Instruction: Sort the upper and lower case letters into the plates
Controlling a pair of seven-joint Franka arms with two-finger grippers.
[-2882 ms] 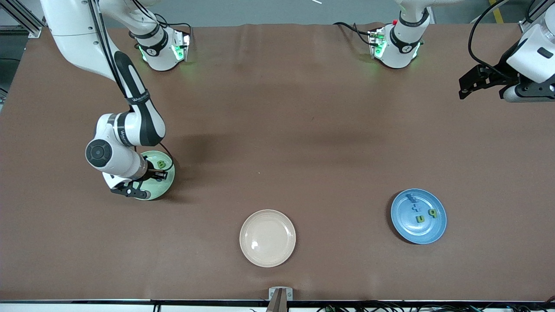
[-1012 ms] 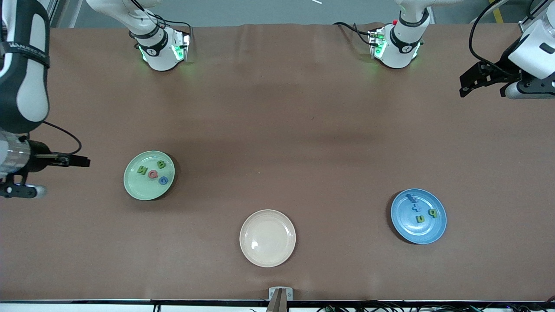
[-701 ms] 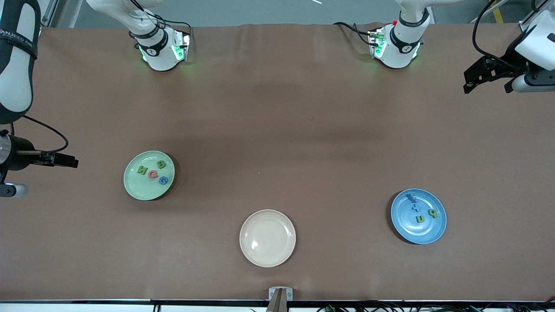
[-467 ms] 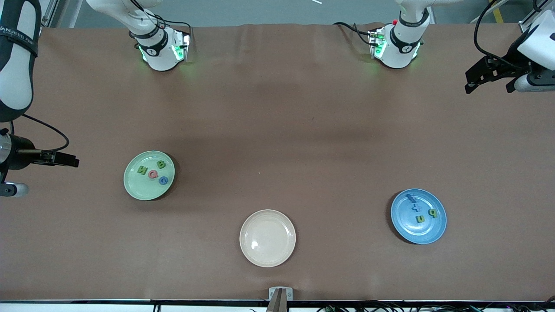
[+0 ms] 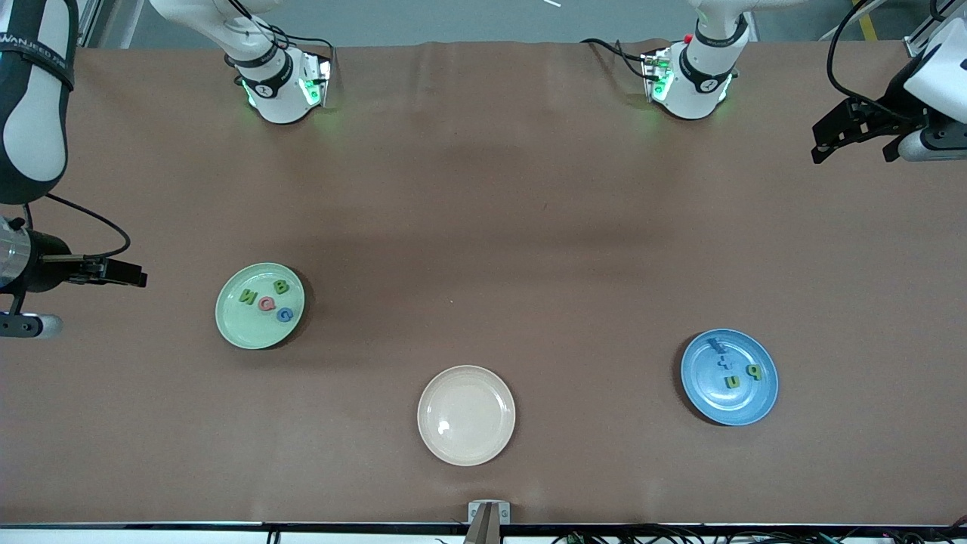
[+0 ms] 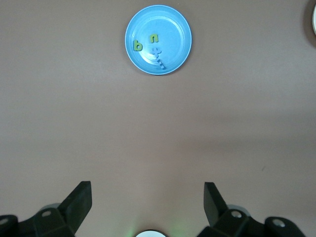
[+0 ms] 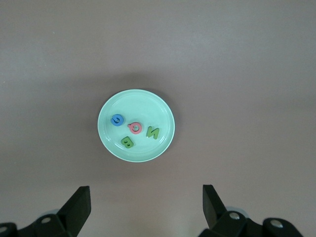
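Observation:
The mint green plate (image 5: 240, 326) holds green N (image 5: 248, 296), green B (image 5: 281, 286), pink Q (image 5: 266, 304) and blue G (image 5: 284, 314); it also shows in the right wrist view (image 7: 143, 103). The blue plate (image 5: 746, 404) holds blue m (image 5: 715, 345), the blue cross-shaped letter (image 5: 725, 361), green u (image 5: 732, 381) and green q (image 5: 753, 371); it also shows in the left wrist view (image 6: 174, 28). My right gripper (image 7: 145, 205) is open and empty, high over the table's right-arm end. My left gripper (image 6: 147, 202) is open and empty, high over the left-arm end.
A cream-beige plate (image 5: 466, 446) lies empty, nearest the front camera, between the two other plates. The arm bases (image 5: 279, 91) (image 5: 691, 87) stand at the table's edge farthest from the front camera.
My right gripper has let go over the mint plate, risen and drawn away toward the right arm's end of the table. The left gripper has shifted slightly.

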